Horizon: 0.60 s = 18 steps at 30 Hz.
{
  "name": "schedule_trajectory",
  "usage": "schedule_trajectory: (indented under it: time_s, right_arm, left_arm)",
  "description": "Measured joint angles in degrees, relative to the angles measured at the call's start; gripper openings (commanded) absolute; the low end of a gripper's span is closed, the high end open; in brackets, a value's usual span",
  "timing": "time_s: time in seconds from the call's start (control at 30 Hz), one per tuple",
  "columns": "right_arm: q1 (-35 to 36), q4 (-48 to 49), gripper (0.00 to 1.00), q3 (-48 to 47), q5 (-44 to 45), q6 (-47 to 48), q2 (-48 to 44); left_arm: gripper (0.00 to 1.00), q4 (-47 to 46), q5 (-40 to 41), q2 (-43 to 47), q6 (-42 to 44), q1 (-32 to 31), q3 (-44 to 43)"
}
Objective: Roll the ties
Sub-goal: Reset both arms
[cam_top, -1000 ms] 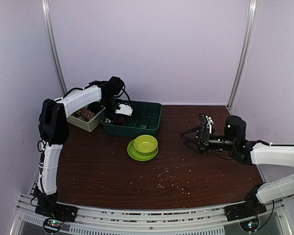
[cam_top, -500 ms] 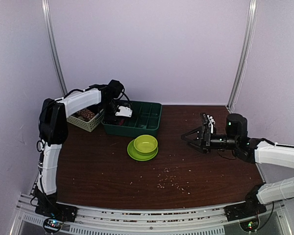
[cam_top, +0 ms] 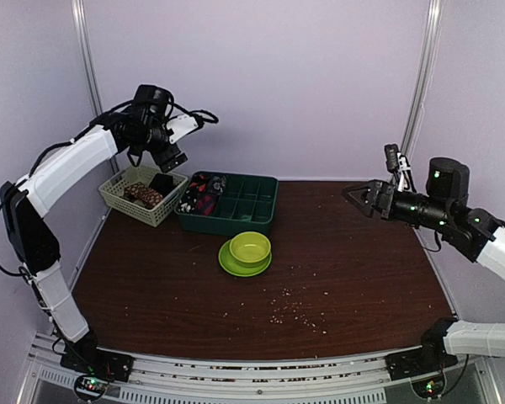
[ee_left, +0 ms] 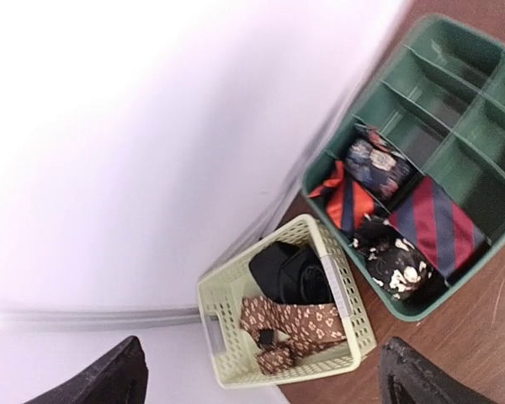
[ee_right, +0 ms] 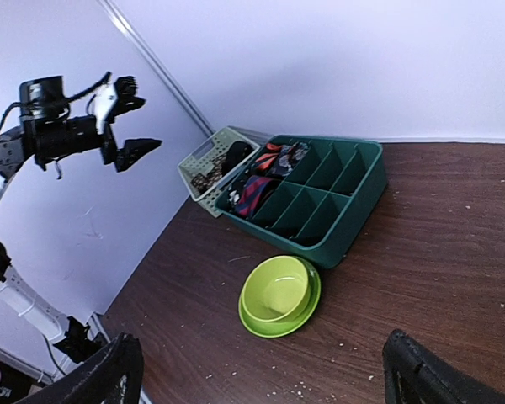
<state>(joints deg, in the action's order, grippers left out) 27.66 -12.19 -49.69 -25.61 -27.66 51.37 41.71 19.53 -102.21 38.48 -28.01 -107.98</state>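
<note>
Left gripper (cam_top: 182, 140) hung open, empty, high above basket (ee_left: 356, 328); right gripper (cam_top: 369, 174) open too. Four ties (ee_left: 438, 227) sat rolled in tray (ee_left: 467, 126). Black tie (ee_left: 290, 269) and brown tie (ee_left: 295, 321) in basket looked unrolled, so those were left.

Cameras: one fixed overhead, two wrist-mounted.
Top view looks down from 6 o'clock over the table (cam_top: 362, 278). Left wrist, at 10 o'clock, looks steeply down on tray (ee_left: 480, 126) and basket (ee_left: 204, 295), near; right wrist, from 3 o'clock, shares both, farther.

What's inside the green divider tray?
Four rolled ties fill the end compartments of the green divider tray nearest the basket; the other compartments show bare floor. Anything beneath the rolls is covered.
</note>
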Motion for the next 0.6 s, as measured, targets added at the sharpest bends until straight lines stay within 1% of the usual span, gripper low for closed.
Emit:
schedule_trajectory:
  time_s: [0.07, 0.13, 0.3, 0.43, 0.6]
  right_arm:
    - [-0.22, -1.73, 0.99, -0.09, 2.91, 0.59, -1.73]
    - [-0.5, -2.71, 1.0, 0.15, 5.11, 0.81, -3.23]
    - [-0.83, -2.95, 1.0, 3.34, 6.73, 0.87, -6.23]
    - [-0.87, -1.92, 1.0, 8.68, 5.95, 0.04, -6.12]
    - [-0.94, 0.74, 0.99, 16.59, 4.17, -1.62, -5.38]
  left_arm:
    - [0.98, 0.11, 2.12, 2.19, -6.8, 0.02, 0.61]
    - [0.98, -0.63, 3.39, 5.31, -13.62, 0.07, 4.35]
    - [0.98, -3.37, 3.78, 18.1, -32.65, 0.11, 24.33]
    - [0.98, -5.73, 0.26, 26.14, -45.11, 0.15, 37.4]
    - [0.98, -11.5, -2.49, 31.3, -54.42, -1.88, 51.01]
